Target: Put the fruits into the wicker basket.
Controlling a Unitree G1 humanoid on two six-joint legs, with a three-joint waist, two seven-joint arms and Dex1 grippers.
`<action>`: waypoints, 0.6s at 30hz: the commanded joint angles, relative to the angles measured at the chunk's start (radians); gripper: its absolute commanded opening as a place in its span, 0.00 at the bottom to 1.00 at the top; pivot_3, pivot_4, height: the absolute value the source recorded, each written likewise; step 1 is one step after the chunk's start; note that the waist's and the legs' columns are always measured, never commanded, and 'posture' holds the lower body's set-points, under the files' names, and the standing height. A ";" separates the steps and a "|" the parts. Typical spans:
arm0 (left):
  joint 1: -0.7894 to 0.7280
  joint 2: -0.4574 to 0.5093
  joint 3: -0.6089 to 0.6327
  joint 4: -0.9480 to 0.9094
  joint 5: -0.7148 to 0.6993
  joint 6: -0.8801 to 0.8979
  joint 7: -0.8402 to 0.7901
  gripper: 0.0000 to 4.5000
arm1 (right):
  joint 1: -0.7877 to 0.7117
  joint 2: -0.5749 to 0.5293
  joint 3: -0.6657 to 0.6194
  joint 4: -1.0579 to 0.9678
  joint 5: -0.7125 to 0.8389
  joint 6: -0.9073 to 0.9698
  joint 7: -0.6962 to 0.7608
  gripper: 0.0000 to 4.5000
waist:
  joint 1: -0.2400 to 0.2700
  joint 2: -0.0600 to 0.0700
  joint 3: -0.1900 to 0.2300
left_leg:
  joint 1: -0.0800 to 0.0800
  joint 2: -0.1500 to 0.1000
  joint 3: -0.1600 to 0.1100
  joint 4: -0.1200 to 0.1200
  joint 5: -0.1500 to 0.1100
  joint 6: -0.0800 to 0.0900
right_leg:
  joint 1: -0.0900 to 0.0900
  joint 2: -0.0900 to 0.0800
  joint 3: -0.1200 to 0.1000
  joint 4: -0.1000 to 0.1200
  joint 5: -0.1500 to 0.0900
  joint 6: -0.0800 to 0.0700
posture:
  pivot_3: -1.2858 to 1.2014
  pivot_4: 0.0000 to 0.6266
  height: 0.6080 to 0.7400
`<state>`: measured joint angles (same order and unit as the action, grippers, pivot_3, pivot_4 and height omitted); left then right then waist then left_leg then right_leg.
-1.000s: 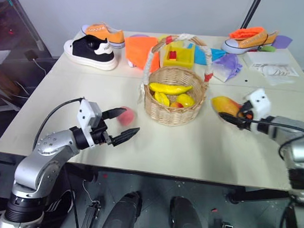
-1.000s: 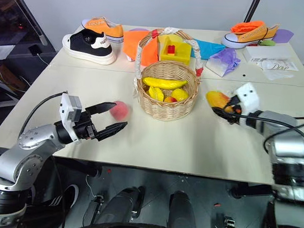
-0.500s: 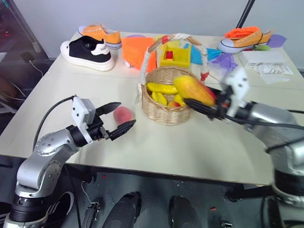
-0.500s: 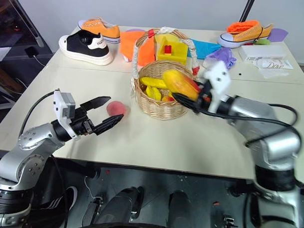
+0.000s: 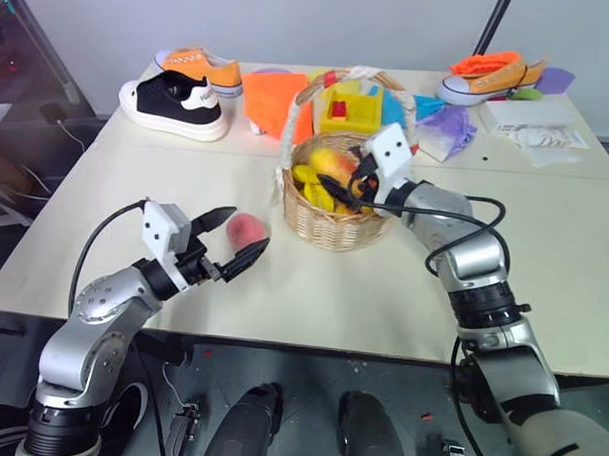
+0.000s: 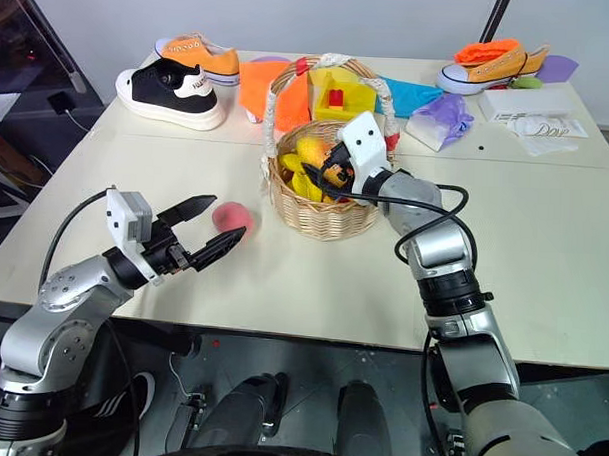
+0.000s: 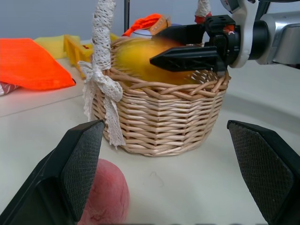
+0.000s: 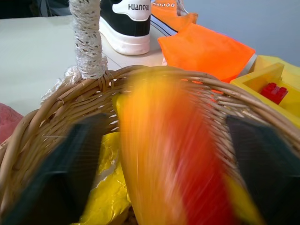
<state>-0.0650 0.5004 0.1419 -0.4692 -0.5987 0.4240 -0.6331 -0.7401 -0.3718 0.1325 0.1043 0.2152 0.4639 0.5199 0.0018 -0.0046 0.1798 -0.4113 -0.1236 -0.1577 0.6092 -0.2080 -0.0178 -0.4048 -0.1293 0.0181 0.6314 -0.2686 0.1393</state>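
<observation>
Pale table (image 5: 402, 291): wicker basket (image 5: 335, 214), peach (image 5: 246, 227), shoes (image 5: 176, 101), orange cloth (image 5: 274, 100).

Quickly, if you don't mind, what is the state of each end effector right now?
Left end effector: open, empty, beside the peach.
Right end effector: open over the basket; the mango lies between its fingers, not gripped.

On the far left of the counter (image 5: 312, 288) you have a black-and-white sneaker (image 5: 175, 105), with an orange sneaker (image 5: 200, 70) behind it. An orange cloth (image 5: 274, 99) lies just right of both. A yellow plastic box (image 5: 351, 112) holds red blocks (image 5: 340, 111). At far right: purple cloth (image 5: 449, 130), another orange sneaker (image 5: 490, 78), printed papers (image 5: 536, 128).
</observation>
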 commanded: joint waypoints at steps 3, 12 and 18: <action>-0.002 0.004 0.054 -0.007 0.056 -0.069 0.042 1.00 | 0.085 -0.096 -0.109 -0.211 0.077 0.002 0.105 1.00 | 0.005 0.000 0.000 | 0.000 0.000 0.000 0.000 0.000 0.000 | 0.000 0.000 0.000 0.000 0.000 0.000 | 0.52 0.24 1.00; 0.012 -0.016 0.076 0.053 0.152 -0.112 0.125 1.00 | 0.520 -0.254 -0.317 -0.585 0.227 -0.099 0.296 1.00 | 0.011 0.000 0.000 | 0.000 0.001 0.001 0.000 -0.001 0.000 | 0.001 0.000 0.000 -0.001 0.000 0.000 | 0.52 0.24 1.00; -0.077 -0.059 0.025 0.058 0.173 0.050 0.259 1.00 | 0.659 -0.367 -0.445 -0.511 0.243 -0.249 0.415 1.00 | 0.006 -0.001 0.000 | 0.002 0.001 0.005 0.005 -0.001 0.001 | 0.004 0.000 0.003 -0.001 0.001 0.002 | 0.52 0.24 1.00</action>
<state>-0.1265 0.4512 0.1736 -0.3860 -0.4185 0.4309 -0.4078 -0.0713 -0.7284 -0.2682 -0.3895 0.4351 0.2644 0.9223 0.0077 -0.0054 0.1801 -0.4089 -0.1229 -0.1519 0.6140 -0.2093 -0.0172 -0.4005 -0.1292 0.0227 0.6301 -0.2669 0.1419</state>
